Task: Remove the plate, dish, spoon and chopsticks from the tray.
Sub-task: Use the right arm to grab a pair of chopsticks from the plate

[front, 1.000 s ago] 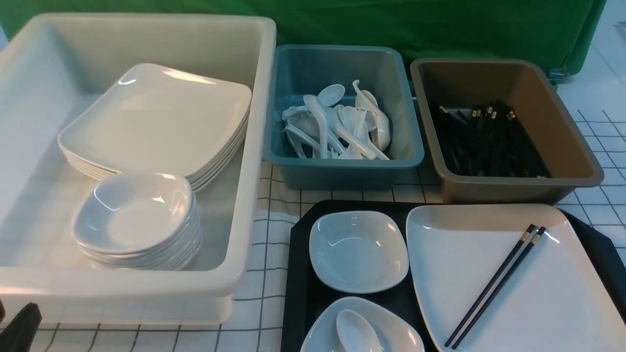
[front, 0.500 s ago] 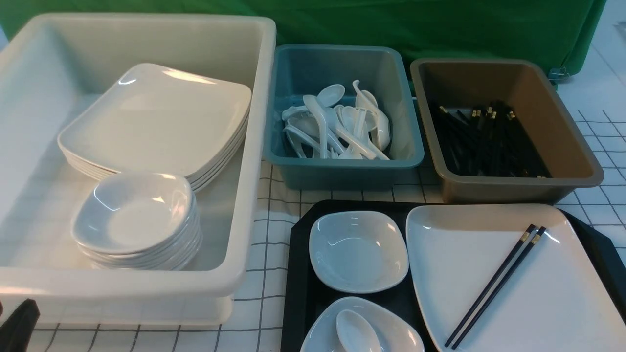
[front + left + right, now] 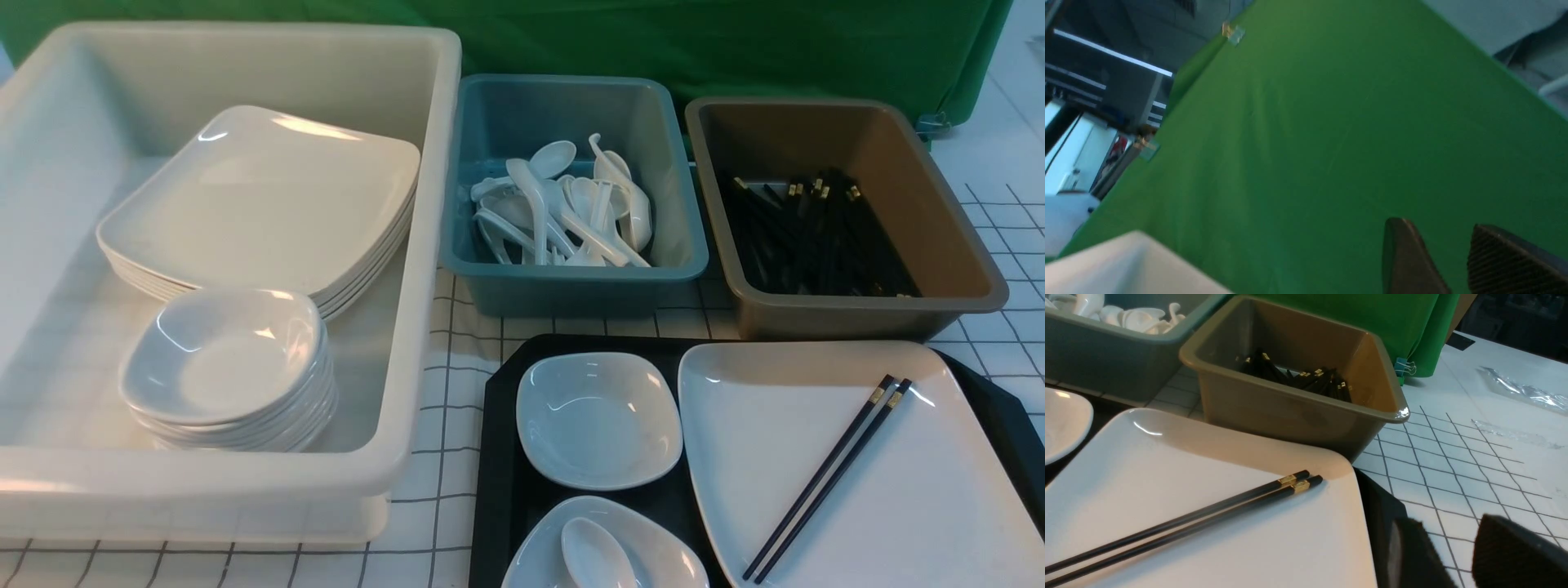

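Left gripper (image 3: 1439, 228) jaws apart, empty. Right gripper (image 3: 1447, 522) same, by corner of big black rectangular plastic tray (image 3: 1378, 502). On tray: small glossy white soup spoon (image 3: 596, 555) lies in nearest small rounded-square white dish (image 3: 669, 555), second small white dish (image 3: 598, 419) behind. Beside them, large white rounded-rectangular plate (image 3: 898, 506) carries thin black chopsticks (image 3: 816, 474). Beyond: teal plastic tub (image 3: 571, 290), brown plastic tub (image 3: 833, 322).

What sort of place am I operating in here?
Probably a staged canteen dish-return station in a lab: a big white plastic tub of stacked plates, a teal tub of white spoons, a brown tub of black chopsticks, all before a clipped green cloth backdrop.
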### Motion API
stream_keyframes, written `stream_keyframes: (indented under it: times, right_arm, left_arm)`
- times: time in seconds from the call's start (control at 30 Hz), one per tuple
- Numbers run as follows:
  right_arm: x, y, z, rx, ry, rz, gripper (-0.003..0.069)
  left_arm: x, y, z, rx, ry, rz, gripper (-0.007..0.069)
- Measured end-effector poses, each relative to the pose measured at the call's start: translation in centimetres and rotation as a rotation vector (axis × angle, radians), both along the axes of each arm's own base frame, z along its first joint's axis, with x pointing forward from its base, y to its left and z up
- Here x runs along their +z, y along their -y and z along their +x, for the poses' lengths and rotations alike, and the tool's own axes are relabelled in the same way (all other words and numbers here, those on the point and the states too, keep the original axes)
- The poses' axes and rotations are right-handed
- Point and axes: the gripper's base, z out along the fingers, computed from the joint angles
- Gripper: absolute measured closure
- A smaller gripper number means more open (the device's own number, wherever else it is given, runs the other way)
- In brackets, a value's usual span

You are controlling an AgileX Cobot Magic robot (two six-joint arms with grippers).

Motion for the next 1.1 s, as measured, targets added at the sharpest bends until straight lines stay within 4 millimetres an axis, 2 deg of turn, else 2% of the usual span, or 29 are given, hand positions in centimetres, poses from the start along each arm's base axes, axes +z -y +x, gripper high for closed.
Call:
stream_keyframes:
  times: [0.1,0.13,0.17,0.2,0.27,0.37,0.4,0.43,0.47,0.6,0.63,0.67,0.7,0.77,0.83,0.9,0.93,0.97,1.03,1.1]
  right_arm:
    - [0.4,0.0,0.1,-0.007,0.048,0.028,0.0417]
    - [1.0,0.1,0.1,-0.022,0.120,0.148,0.0417]
    - [1.1,0.1,0.1,-0.025,0.130,0.183,0.0417]
    - [2.0,0.4,0.0,-0.047,0.227,0.400,0.0417]
    - [2.9,0.8,-0.1,-0.058,0.336,0.692,0.0417]
    - [3.7,1.2,-0.4,-0.049,0.439,0.897,0.0417]
    - [3.9,1.3,-0.4,-0.049,0.462,0.906,0.0417]
    - [3.9,1.3,-0.4,-0.050,0.466,0.906,0.0417]
    - [4.0,1.4,-0.5,-0.056,0.483,0.860,0.0417]
    - [4.0,1.4,-0.5,-0.070,0.484,0.759,0.0417]
    - [4.1,1.4,-0.5,-0.071,0.491,0.754,0.0417]
    - [4.1,1.4,-0.5,-0.072,0.500,0.753,0.0417]
    - [4.1,1.5,-0.5,-0.073,0.505,0.752,0.0417]
    - [4.2,1.4,-0.6,-0.069,0.502,0.765,0.0432]
    - [4.9,0.7,-0.4,-0.037,0.359,0.801,0.0487]
    - [6.3,-0.2,-0.1,-0.005,0.158,0.784,0.0575]
    - [6.4,-0.3,0.0,-0.003,0.136,0.780,0.0584]
    - [7.3,-1.0,0.5,0.011,-0.038,0.739,0.0628]
    - [8.2,-1.8,1.8,0.027,-0.328,0.675,0.0641]
    - [9.0,-2.3,3.3,0.040,-0.548,0.632,0.0634]
  left_arm:
    - [0.6,-0.2,-0.5,0.015,0.082,-0.020,0.0426]
    - [1.1,-0.2,-0.7,0.009,0.123,-0.022,0.0468]
    - [1.3,-0.1,-0.8,0.005,0.129,-0.019,0.0474]
    - [2.6,0.2,-1.1,-0.012,0.145,0.017,0.0538]
    - [5.6,0.7,-2.1,-0.039,0.167,0.092,0.0602]
    - [9.0,1.3,-2.6,-0.056,0.094,0.183,0.0627]
    - [10.5,1.4,-2.9,-0.057,0.075,0.209,0.0630]
    - [10.6,1.5,-2.6,-0.060,0.044,0.216,0.0631]
    - [12.6,1.6,-2.2,-0.056,-0.024,0.259,0.0633]
    - [15.5,1.9,0.0,-0.091,-0.281,0.297,0.0636]
    - [15.7,2.0,1.6,-0.116,-0.435,0.309,0.0636]
    - [16.0,2.0,2.4,-0.127,-0.519,0.327,0.0636]
    - [15.8,2.1,2.9,-0.137,-0.575,0.331,0.0636]
    - [15.0,2.4,5.5,-0.201,-0.854,0.380,0.0636]
    - [13.9,2.7,7.8,-0.268,-1.046,0.445,0.0636]
    - [12.8,3.1,9.7,-0.338,-1.184,0.513,0.0636]
    - [12.8,3.1,9.6,-0.344,-1.186,0.520,0.0636]
    - [12.2,3.5,11.0,-0.406,-1.263,0.536,0.0634]
    - [11.5,4.1,12.7,-0.503,-1.332,0.503,0.0634]
    - [11.1,4.7,13.8,-0.583,-1.357,0.498,0.0633]
